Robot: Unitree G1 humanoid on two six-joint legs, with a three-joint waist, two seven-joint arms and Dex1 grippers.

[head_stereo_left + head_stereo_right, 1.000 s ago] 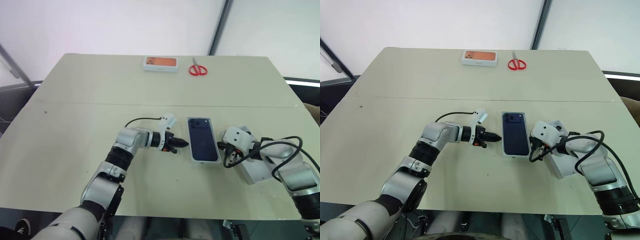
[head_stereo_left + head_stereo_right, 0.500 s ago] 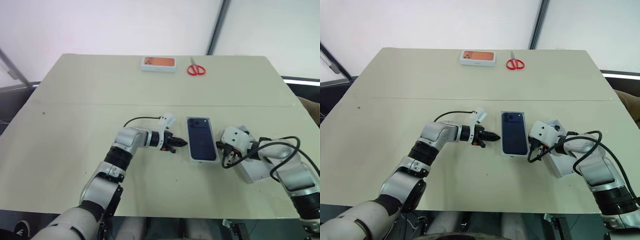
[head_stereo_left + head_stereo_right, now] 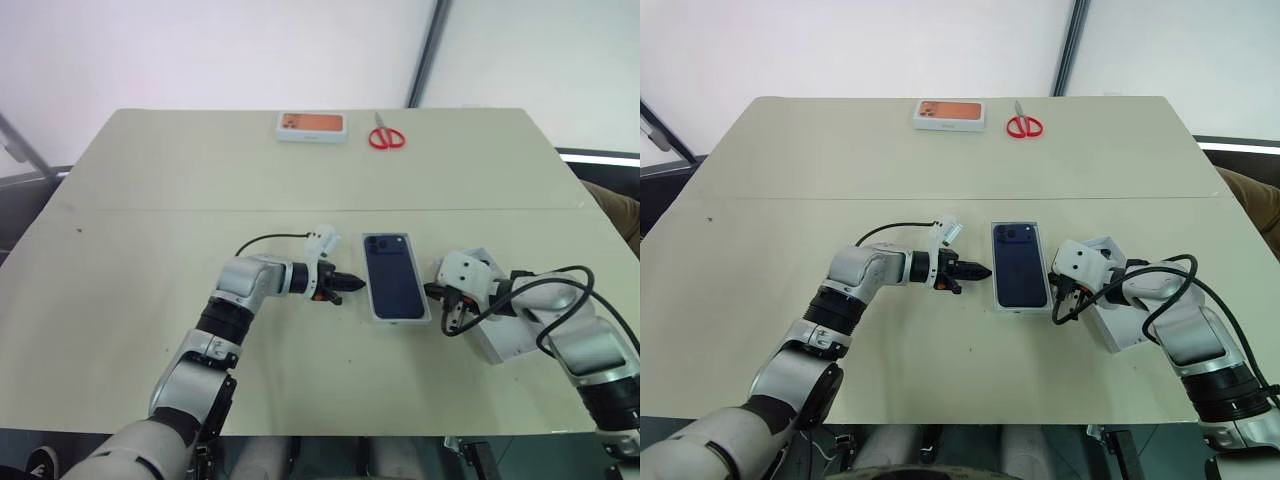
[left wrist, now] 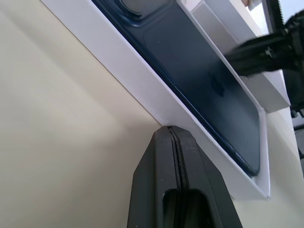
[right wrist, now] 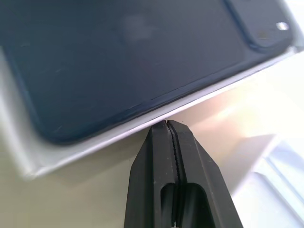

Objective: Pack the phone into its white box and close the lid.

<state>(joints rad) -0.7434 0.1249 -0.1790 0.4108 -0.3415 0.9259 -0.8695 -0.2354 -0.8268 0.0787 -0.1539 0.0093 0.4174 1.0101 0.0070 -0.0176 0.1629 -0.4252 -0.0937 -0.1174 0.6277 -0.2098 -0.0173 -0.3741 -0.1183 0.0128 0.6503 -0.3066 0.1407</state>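
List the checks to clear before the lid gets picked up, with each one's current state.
1. Phone lying in the white box, back up: ok.
2. Left gripper shut, empty, beside the box's left edge: ok.
3. Right gripper shut, empty, at the box's right edge: ok.
4. Lid free to grasp: not ok, the right arm lies over it.
5. Phone fully seated flat: cannot tell.
6. Scissors and orange-topped box far from the work: ok.
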